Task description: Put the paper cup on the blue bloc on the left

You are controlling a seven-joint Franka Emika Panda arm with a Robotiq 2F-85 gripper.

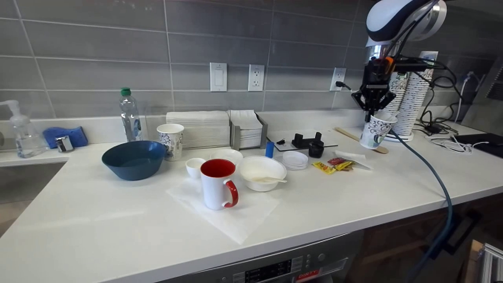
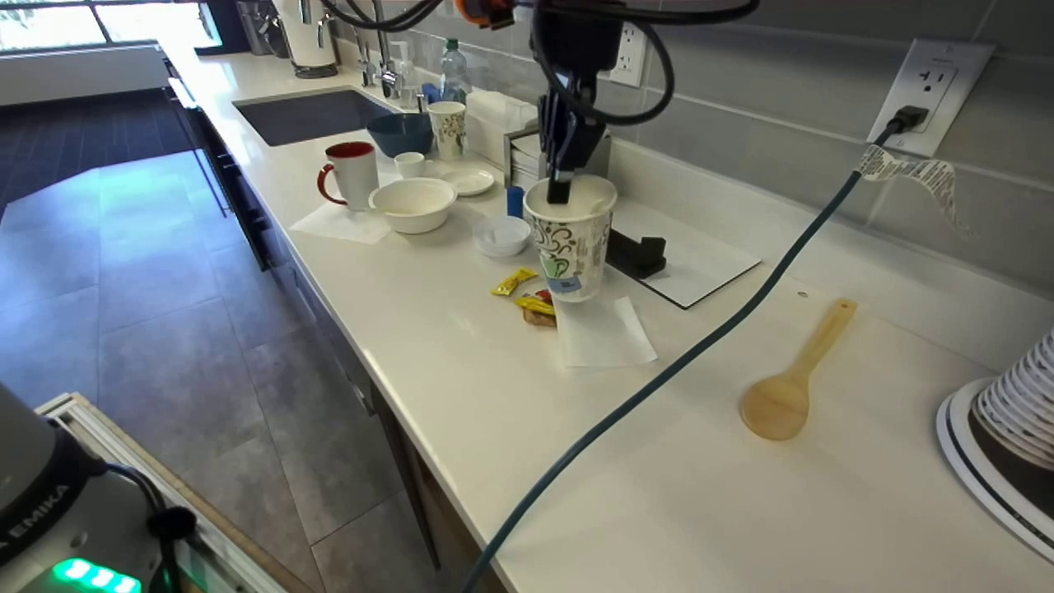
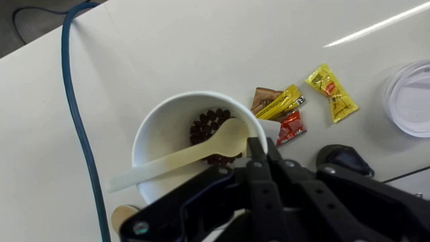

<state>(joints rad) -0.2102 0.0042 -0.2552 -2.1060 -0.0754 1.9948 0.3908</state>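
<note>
In an exterior view, the blue block is seen at nine o'clock from the paper cup (spoon inside) gripped by the end effector.

Fingers gripping cup, spoon jutting out

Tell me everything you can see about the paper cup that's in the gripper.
In an exterior view, the paper cup hangs tilted above the counter. It looks like white paper, handleless, tapering to its base, printed with dark scrolls and a green-and-blue motif. Through its open top, the wrist view shows dark brown bean-like pieces inside and a pale spoon whose end sticks out past the rim. The gripper pinches the cup's wall at the rim, one finger inside, one outside.
</note>
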